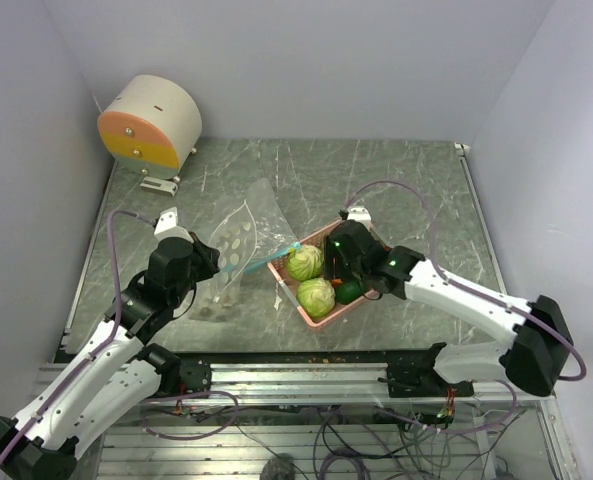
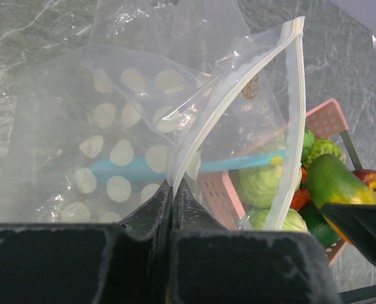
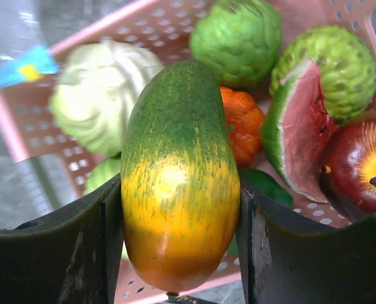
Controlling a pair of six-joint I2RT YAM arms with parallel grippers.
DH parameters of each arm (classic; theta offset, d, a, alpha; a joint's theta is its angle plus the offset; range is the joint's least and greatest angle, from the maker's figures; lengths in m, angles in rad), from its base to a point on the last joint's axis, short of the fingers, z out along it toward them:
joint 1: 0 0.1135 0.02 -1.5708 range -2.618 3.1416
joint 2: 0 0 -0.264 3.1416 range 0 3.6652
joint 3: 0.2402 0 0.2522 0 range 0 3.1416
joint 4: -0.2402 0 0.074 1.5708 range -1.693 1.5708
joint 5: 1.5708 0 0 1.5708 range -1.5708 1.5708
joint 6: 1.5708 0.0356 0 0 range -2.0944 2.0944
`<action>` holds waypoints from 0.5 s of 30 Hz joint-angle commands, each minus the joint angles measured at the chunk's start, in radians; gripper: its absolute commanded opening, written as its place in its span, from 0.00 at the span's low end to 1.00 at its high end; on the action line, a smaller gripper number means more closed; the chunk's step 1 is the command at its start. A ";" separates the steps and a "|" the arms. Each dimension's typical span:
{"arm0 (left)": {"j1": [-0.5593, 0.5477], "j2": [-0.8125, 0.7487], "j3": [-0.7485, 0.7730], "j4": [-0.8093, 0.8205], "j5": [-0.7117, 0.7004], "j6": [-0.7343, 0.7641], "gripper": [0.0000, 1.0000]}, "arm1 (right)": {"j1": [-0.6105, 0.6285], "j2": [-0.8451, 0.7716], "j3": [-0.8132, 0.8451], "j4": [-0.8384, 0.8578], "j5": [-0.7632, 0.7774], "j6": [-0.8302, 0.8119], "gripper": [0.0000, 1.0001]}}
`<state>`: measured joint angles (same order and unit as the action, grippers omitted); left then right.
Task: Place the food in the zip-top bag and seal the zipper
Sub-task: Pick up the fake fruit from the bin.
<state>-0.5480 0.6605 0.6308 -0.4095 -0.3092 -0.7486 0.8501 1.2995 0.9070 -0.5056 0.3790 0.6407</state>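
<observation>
- Your left gripper (image 2: 172,190) is pinched fully closed on the edge of the zip-top bag (image 2: 111,120), which it holds raised just left of the pink tray (image 3: 111,22).
- The bag's mouth gapes toward the tray, and the teal zipper (image 2: 238,163) reaches the tray's near corner.
- Your right gripper (image 3: 180,253) is partly closed, with both fingers pressed against a green-and-yellow fruit (image 3: 175,145) over the tray.
- 2 pale cabbages (image 1: 304,262), a watermelon slice (image 3: 302,133) and a red apple (image 3: 359,164) lie in the tray.
</observation>
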 commanded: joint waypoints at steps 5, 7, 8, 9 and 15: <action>-0.015 0.006 0.003 0.036 0.018 -0.011 0.07 | 0.037 -0.180 0.129 0.209 -0.408 -0.147 0.22; -0.016 0.005 0.001 0.039 0.016 -0.013 0.07 | 0.048 -0.189 0.120 0.343 -0.555 -0.156 0.22; -0.016 0.006 0.001 0.039 0.015 -0.012 0.07 | 0.051 -0.181 0.121 0.389 -0.602 -0.156 0.22; -0.017 0.009 0.004 0.039 0.016 -0.013 0.07 | 0.055 -0.163 0.132 0.423 -0.645 -0.158 0.22; -0.023 0.009 0.013 0.034 0.022 -0.016 0.07 | 0.070 0.011 0.220 0.559 -0.692 -0.147 0.22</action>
<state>-0.5610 0.6731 0.6308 -0.4080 -0.3088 -0.7532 0.9146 1.2125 1.0805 -0.1036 -0.2035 0.5030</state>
